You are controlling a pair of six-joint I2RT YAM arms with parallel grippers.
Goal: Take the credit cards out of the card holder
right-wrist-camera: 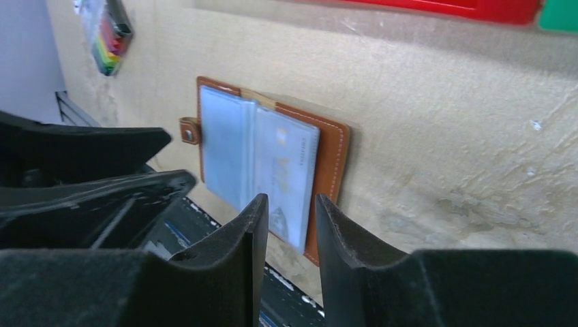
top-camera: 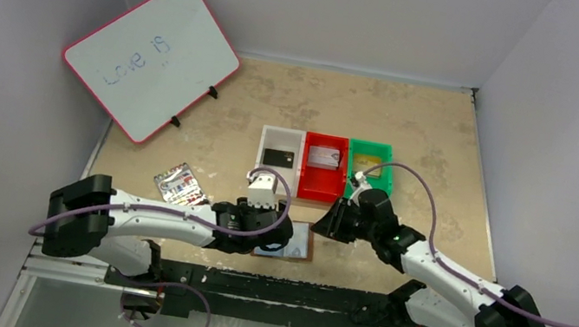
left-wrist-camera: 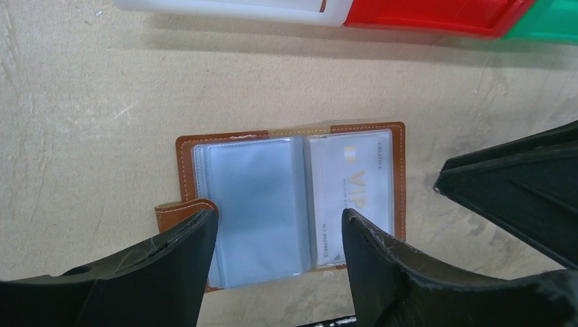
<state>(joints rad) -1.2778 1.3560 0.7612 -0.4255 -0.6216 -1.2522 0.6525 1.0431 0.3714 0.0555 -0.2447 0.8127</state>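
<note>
Main risk: my right claw (right-wrist-camera: 290, 202) nips the clear sleeve along w/ the pale "VIP" card (left-wrist-camera: 351, 194). Then the whole card holder (left-wrist-camera: 293, 197) comes up off the desk (left-wrist-camera: 88, 136) instead of the card sliding free. My left claw (left-wrist-camera: 278, 219) is over the left page but I can't tell that it's pressing anything, so nothing pins the holder yet. Second risk: the sleeves look glossy and slick, so a shallow pinch could slip off. Third: the holder lies close to the near edge of the desk, and a sideways drag could push it off. Also both claws are just beside each other, so they could knock.

Claw state: the left is spread wide, one finger by the snap tab (left-wrist-camera: 170, 216) and the other past the fold, over the VIP page, w/ nothing gripped. The right has a narrow gap, lined up on the near corner of the VIP page, nothing clamped as far as I can see.

The holder is brown leather w/ pale stitching, lying open and flat between my two arms, in front of the bins. The left sleeve looks empty, bluish and shiny; the right one has the VIP card in it.

A black card (top-camera: 279, 157) lies in the white bin (top-camera: 264, 149), a silvery one (top-camera: 323, 157) in the red bin (top-camera: 320, 188), and sth gold-tan (top-camera: 367, 160) in the green bin (top-camera: 386, 179).
</note>
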